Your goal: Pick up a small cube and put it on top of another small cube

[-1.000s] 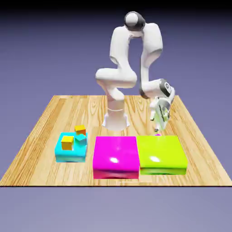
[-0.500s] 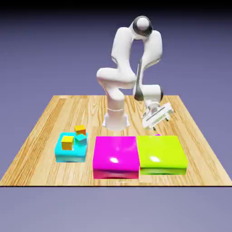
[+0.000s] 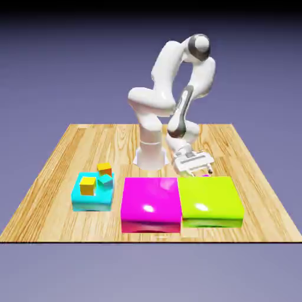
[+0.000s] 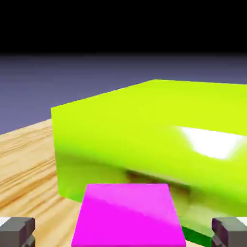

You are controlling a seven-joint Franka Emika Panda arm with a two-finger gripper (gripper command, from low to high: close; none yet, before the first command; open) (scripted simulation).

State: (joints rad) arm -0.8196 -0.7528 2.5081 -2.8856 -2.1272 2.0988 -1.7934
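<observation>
The small cube [image 4: 128,214] is magenta and fills the lower middle of the hand view, lying on the wood right in front of the big lime block [image 4: 159,140]. My gripper [image 4: 123,234] is open, with one grey fingertip [image 4: 17,231] on each side of the cube, apart from it. In the exterior view the gripper [image 3: 196,170] hangs low over the table just behind the lime block [image 3: 209,200], and only a sliver of the small cube [image 3: 206,174] shows beneath it. Small yellow [image 3: 87,186], orange [image 3: 104,168] and teal [image 3: 106,181] cubes sit on a cyan block [image 3: 91,200].
A big flat magenta block [image 3: 150,203] lies against the lime block on the exterior view's left. The cyan block stands further left. The robot's base [image 3: 150,154] rises behind the magenta block, near the table's middle.
The hand has swung round and dropped low behind the lime block, shifting slightly toward the exterior view's left. Its jaws have stayed open. The blocks and cubes have not moved.
</observation>
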